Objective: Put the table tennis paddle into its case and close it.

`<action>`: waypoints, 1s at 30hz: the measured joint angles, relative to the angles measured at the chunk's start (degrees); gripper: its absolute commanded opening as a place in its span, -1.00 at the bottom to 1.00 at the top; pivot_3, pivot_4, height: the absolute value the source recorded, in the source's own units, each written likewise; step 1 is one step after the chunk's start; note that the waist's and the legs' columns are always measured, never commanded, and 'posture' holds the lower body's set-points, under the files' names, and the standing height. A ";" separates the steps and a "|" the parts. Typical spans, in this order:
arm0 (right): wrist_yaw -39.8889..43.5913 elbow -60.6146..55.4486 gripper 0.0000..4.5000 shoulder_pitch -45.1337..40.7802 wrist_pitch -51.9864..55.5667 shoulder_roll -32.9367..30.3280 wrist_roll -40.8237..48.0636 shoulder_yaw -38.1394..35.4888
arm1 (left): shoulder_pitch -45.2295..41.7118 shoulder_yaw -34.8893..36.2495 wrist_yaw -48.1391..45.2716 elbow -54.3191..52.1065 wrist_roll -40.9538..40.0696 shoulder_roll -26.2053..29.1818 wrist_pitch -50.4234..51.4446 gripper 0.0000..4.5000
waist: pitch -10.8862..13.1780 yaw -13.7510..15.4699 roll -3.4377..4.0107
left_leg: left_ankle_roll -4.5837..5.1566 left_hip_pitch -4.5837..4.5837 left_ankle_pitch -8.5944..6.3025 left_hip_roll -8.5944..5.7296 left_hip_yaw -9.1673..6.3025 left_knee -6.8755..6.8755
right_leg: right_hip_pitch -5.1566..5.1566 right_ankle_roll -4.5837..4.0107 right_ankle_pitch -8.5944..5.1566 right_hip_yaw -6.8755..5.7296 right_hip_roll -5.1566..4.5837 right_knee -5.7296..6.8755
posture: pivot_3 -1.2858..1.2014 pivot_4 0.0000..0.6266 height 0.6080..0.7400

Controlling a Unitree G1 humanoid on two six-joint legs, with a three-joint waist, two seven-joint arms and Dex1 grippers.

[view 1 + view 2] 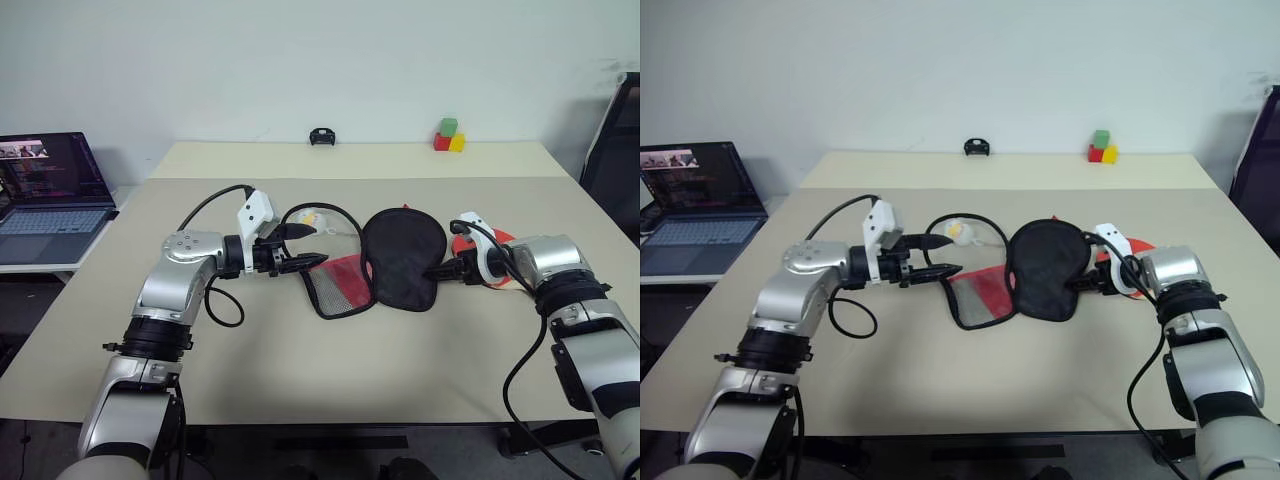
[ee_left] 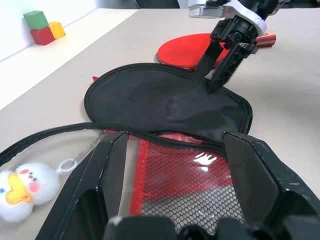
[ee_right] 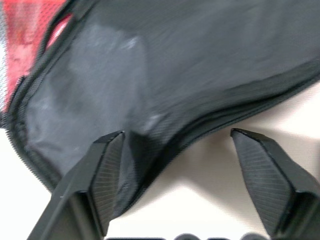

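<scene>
The case lies unzipped and spread on the table, its black half beside its red mesh half. My left gripper is open at the mesh half's near-left edge, and its fingers straddle that zipped rim. At the black half's right edge my right gripper is open too. The black rim runs between its fingers and touches one pad. The table tennis paddle lies flat just behind the right gripper, red face up, partly hidden by the wrist.
A small white plush duck lies within the rim of the case's mesh half. Green, red and yellow blocks and a small black object sit at the far edge. An open laptop is on a side table at left.
</scene>
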 measured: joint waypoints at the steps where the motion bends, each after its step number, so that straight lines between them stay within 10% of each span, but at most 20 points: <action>1: -0.28 0.30 0.59 -0.09 -0.21 0.24 -0.02 -0.54 | 0.00 0.00 0.00 0.01 0.00 -0.03 -0.01 0.46 | 0.00 -0.01 0.00 | 0.00 0.00 0.00 0.00 0.00 0.00 | 0.00 0.00 0.00 0.00 0.00 0.00 | 0.03 -0.52 1.00; 8: -5.62 5.45 0.42 -0.31 -4.05 3.51 -0.18 -5.77 | -0.02 0.00 0.04 0.09 0.06 -0.05 -0.05 0.46 | 0.00 -0.10 -0.01 | 0.00 0.02 0.00 0.00 0.03 0.03 | 0.01 0.00 0.01 0.03 0.00 0.04 | 0.03 -0.52 1.00; 18: -10.16 8.86 -0.99 -1.10 -8.93 6.02 -2.07 -7.22 | -0.02 0.00 0.08 0.08 0.10 -0.05 -0.04 0.46 | 0.00 -0.99 0.00 | -0.01 0.07 0.00 0.02 0.04 0.02 | 0.03 -0.01 0.01 0.05 0.01 0.06 | 0.03 -0.52 1.00; 30: -10.21 13.11 -0.99 -3.77 -12.15 6.50 -4.35 -7.22 | -0.02 0.00 0.11 0.08 0.19 -0.03 -0.03 0.46 | 0.00 -1.01 0.00 | -0.02 0.05 0.01 0.01 0.03 0.02 | 0.03 -0.01 0.01 0.03 0.00 0.05 | 0.03 -0.52 1.00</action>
